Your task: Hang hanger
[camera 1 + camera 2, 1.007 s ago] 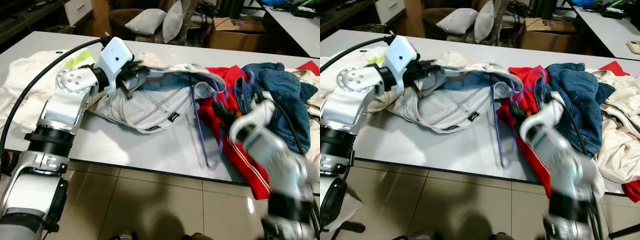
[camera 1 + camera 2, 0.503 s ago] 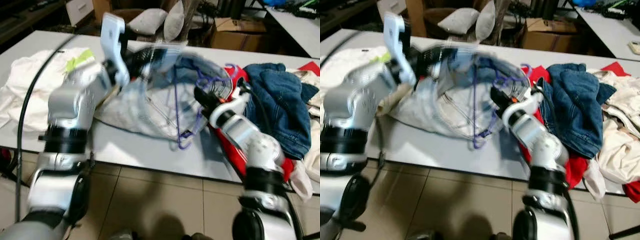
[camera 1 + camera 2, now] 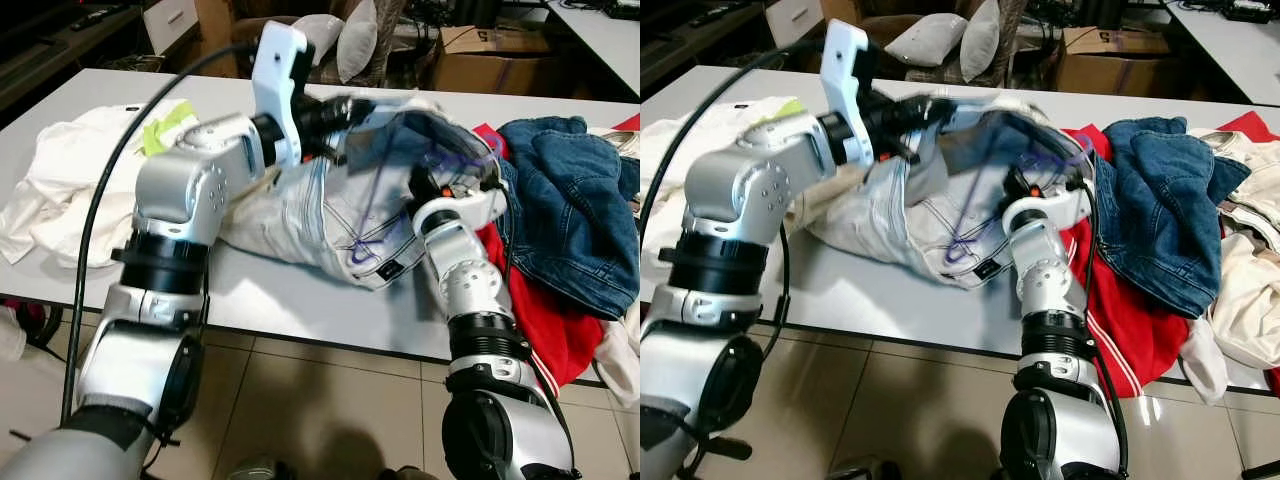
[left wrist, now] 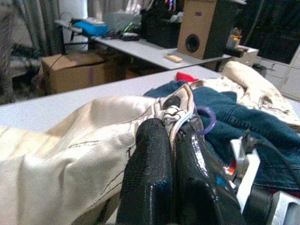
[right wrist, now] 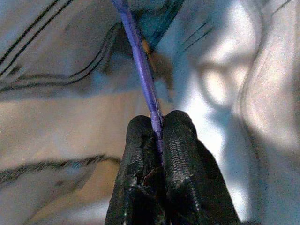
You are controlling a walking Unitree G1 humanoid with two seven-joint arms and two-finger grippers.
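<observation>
A thin purple hanger (image 3: 366, 203) hangs inside the opening of a pale cream pair of jeans (image 3: 300, 205) at the middle of the white table (image 3: 290, 300). My left gripper (image 3: 338, 108) is shut on the jeans' waistband and holds it up off the table; in its wrist view the fingertips (image 4: 159, 140) pinch the seam by the button. My right gripper (image 3: 421, 180) sits at the raised opening, shut on the hanger's bar (image 5: 139, 70), with the fingertips (image 5: 143, 129) closed round it. Most of the hanger's lower part shows in front of the cloth.
A blue denim garment (image 3: 575, 215) and a red one with white stripes (image 3: 535, 315) lie heaped to the right. A white shirt (image 3: 70, 180) is spread at the left. Pillows (image 3: 345, 35) and a cardboard box (image 3: 490, 40) stand beyond the table. Tiled floor lies below its front edge.
My left gripper has raised the waistband off the table. My right gripper, which was low at the right, has taken the hanger and carried it into the jeans' opening.
</observation>
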